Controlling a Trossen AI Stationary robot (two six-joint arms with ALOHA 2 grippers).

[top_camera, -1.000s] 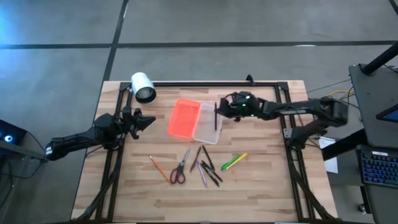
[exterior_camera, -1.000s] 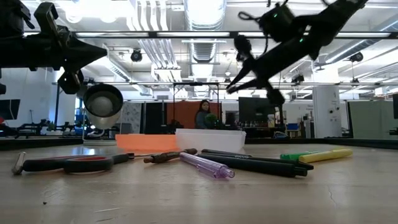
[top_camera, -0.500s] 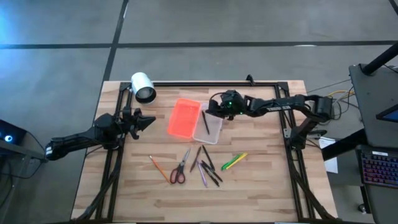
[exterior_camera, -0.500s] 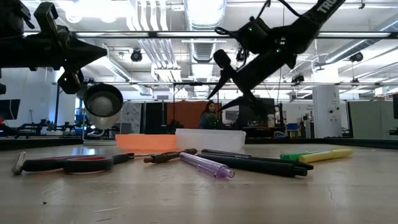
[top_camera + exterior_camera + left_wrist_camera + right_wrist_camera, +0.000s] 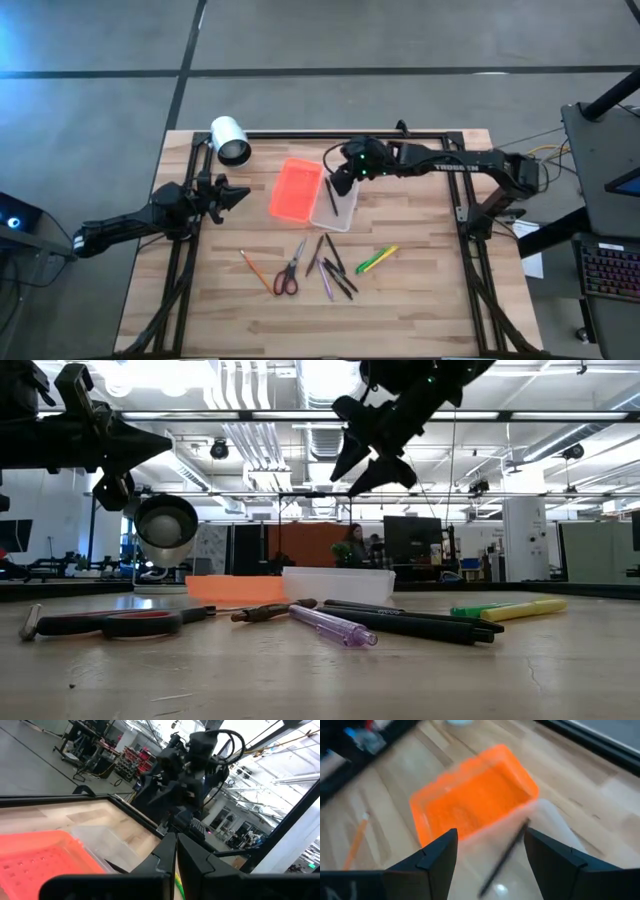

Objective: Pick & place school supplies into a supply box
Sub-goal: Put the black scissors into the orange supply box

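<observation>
The supply box lies open mid-table: its clear tray [image 5: 335, 204] beside its orange lid [image 5: 296, 189]. A dark pen [image 5: 505, 854] lies inside the tray. My right gripper [image 5: 337, 186] hangs open above the tray, pointing slantwise down at it, with nothing between its fingers [image 5: 438, 854]. On the wood nearer the front lie an orange pencil [image 5: 255, 270], red-handled scissors [image 5: 288, 273], several dark pens [image 5: 334, 270] and a green and a yellow highlighter [image 5: 376, 259]. My left gripper [image 5: 238, 195] waits shut at the table's left, held level.
A white cylinder [image 5: 230, 140] is mounted at the far left corner of the black frame [image 5: 340, 134] that runs around the table. Bare wood lies right of the tray and along the near edge. A person shows far off in the room [image 5: 355, 547].
My right gripper has gone toward the table's left, over the clear tray, rolled its wrist, opened and let go of the dark pen, then risen. The pen, held above the tray's right edge a second ago, now lies in the tray.
</observation>
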